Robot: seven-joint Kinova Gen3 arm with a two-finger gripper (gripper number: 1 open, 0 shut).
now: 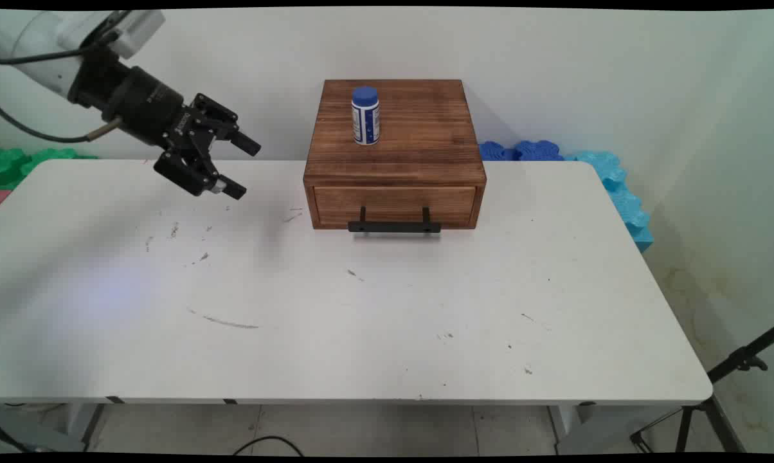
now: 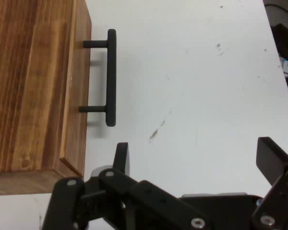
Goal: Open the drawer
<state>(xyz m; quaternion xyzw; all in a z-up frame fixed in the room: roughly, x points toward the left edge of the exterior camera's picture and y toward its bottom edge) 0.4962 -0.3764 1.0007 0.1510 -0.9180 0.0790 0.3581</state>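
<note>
End effector [image 1: 236,168]: above the tabletop [image 1: 335,308] at left, fingers spread wide, holding nothing. Wooden drawer box [image 1: 395,154]: nearest item, to its right, drawer closed, black handle [image 1: 394,226] facing front. Blue-capped bottle [image 1: 365,116]: upright on the box top.

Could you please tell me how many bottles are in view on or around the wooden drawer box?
1. A single white bottle with a blue cap stands upright on top of the brown wooden drawer box; the closed drawer could hide more.
</note>
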